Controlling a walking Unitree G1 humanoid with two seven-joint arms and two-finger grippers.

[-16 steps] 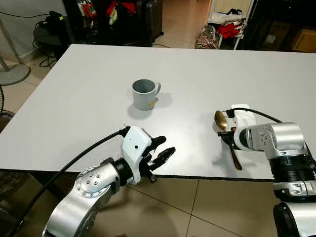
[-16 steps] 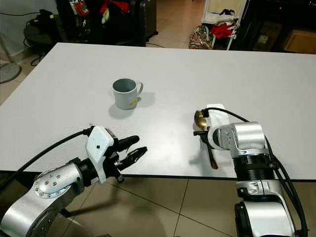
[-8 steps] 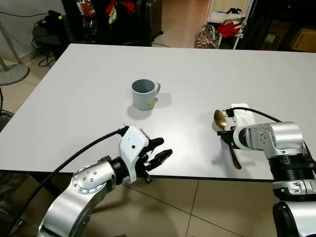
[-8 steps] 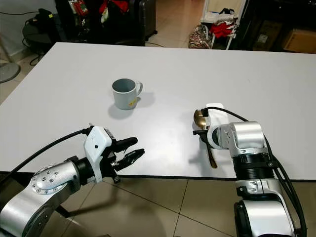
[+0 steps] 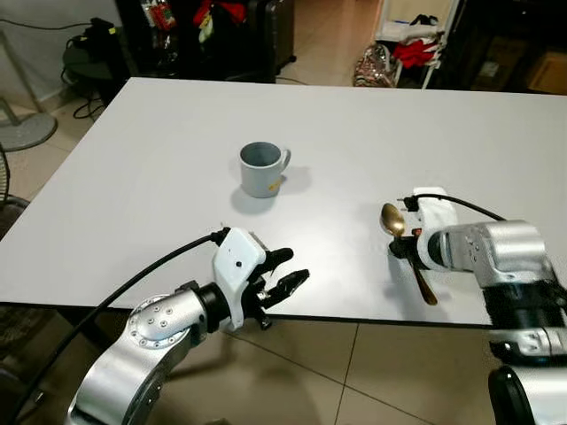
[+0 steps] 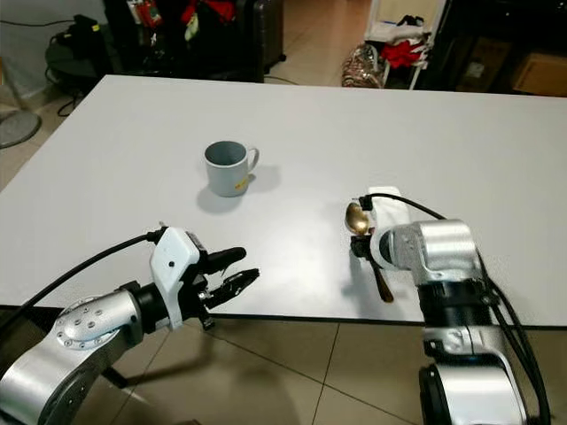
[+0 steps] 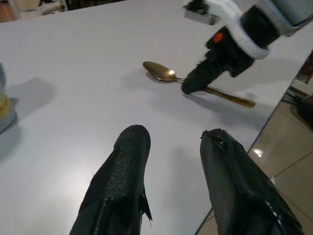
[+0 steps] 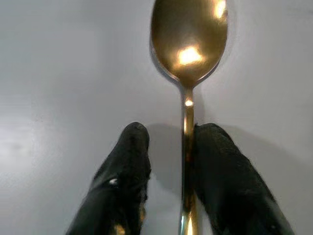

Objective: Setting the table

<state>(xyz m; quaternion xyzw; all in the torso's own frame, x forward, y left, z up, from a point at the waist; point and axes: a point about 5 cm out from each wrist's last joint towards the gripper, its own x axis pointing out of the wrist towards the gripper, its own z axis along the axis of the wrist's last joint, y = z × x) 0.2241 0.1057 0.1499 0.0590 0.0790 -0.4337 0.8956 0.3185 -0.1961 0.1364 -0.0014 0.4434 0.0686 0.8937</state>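
While the right gripper (image 8: 166, 147) hovers low over the near edge of the white table (image 5: 159, 159), its two black fingers sit astride the handle of the gold spoon (image 5: 403, 248), one finger pressed against the shaft, the other a small gap away. So it's parted, not clamped, and the spoon lies flat on the tabletop, bowl pointing away from the robot. Looks to me like the fingers are closing on the spoon to pick it up. Over on the other side, the left gripper (image 5: 285, 276) hangs at the table's front edge, fingers spread wide and holding nothing. The grey mug (image 5: 262, 168) stands upright further in, well apart from the spoon, handle turned towards the robot's right. If the spoon belongs beside that mug, the next move calls for a firm pinch on that thin handle, tricky against a flat surface.
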